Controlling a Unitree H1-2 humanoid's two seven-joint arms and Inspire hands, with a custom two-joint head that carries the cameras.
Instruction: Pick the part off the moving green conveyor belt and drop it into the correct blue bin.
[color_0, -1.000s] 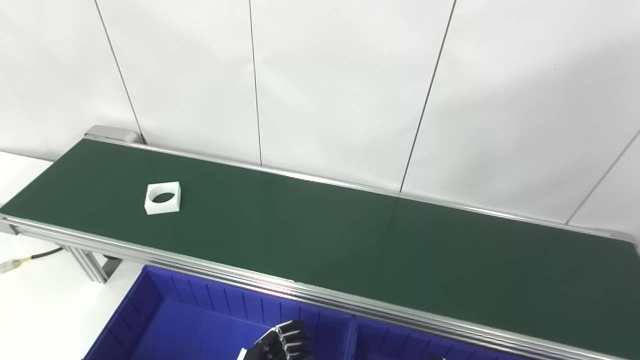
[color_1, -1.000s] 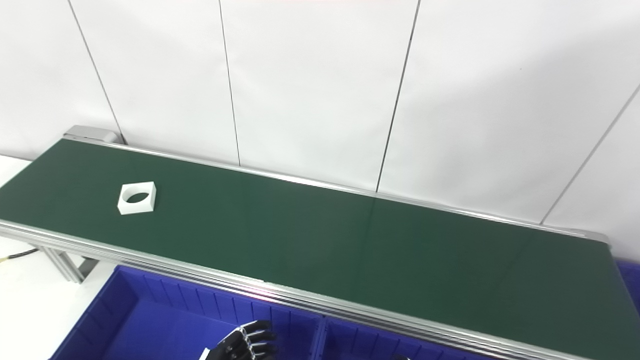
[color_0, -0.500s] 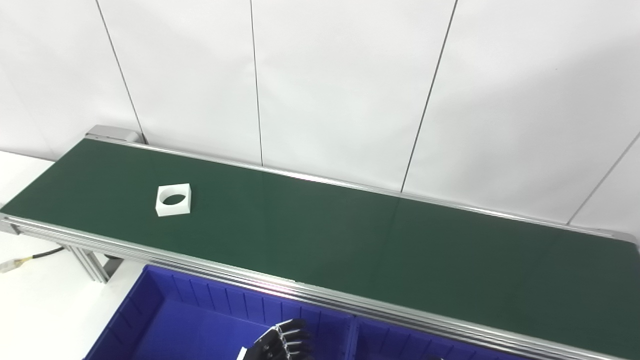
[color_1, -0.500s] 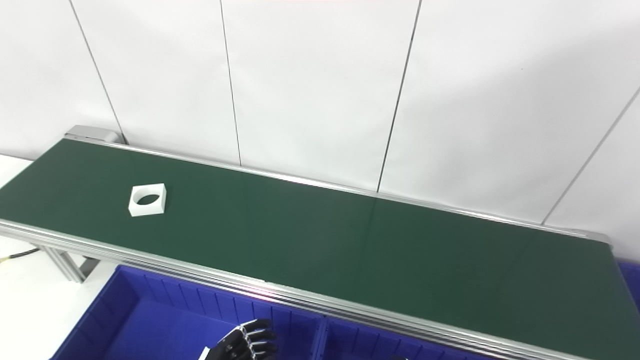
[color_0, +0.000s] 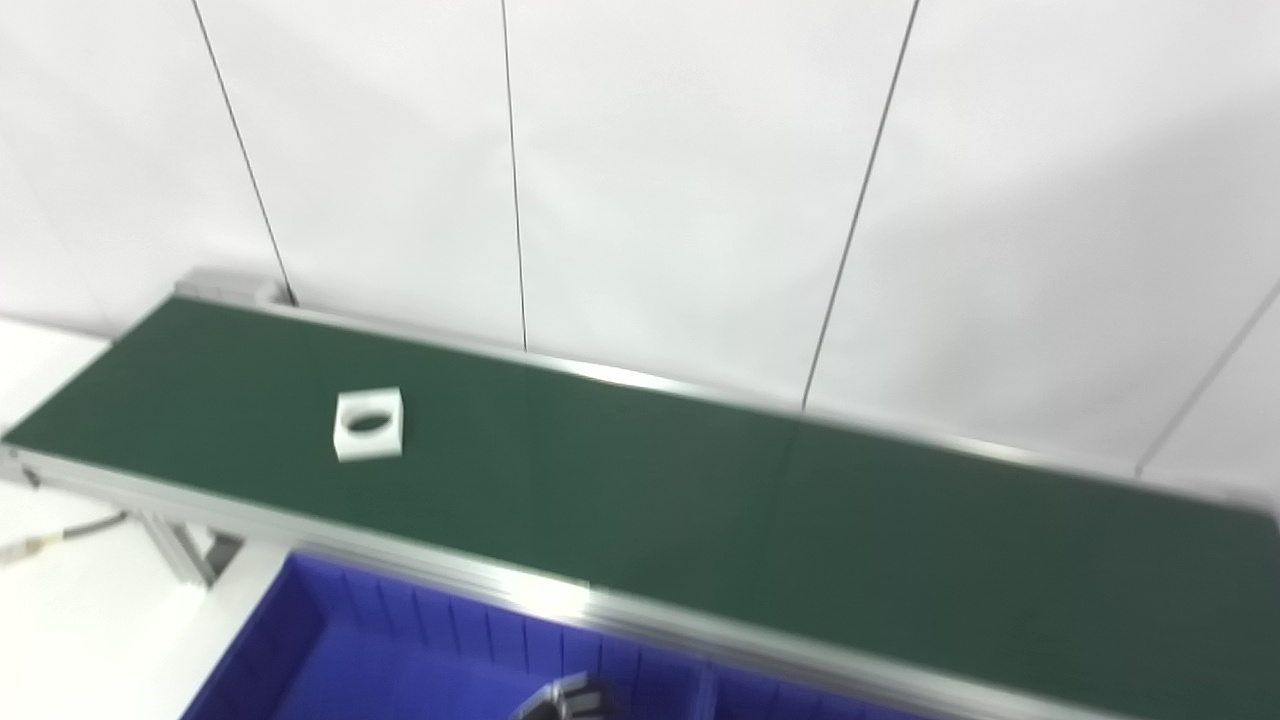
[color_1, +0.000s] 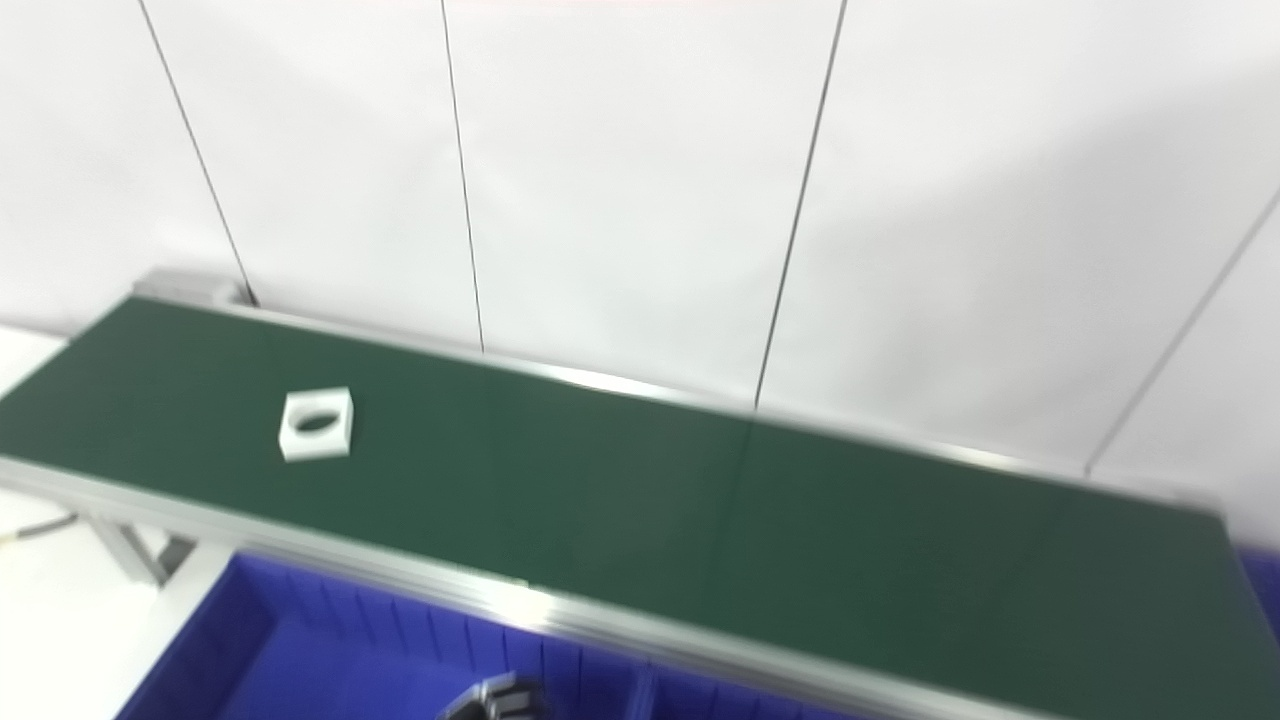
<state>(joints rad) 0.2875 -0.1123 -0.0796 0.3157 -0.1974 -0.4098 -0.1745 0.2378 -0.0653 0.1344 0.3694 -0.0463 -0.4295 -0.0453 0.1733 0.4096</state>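
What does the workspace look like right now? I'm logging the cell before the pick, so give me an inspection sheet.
Surface: green conveyor belt with aluminium side rails, running left to right across the view; picture blurred.
Job's things: white square part with a round hole lying flat on the belt's left portion, untouched; blue bin below the belt's near rail, a divider wall beside it.
Clutter: nothing seen.
Hands: left hand only a dark tip at the bottom edge above the bin, state unclear; right hand not in view.
Cables: one cable on the white floor by the belt's left leg.
Surroundings: white panelled wall behind the belt.
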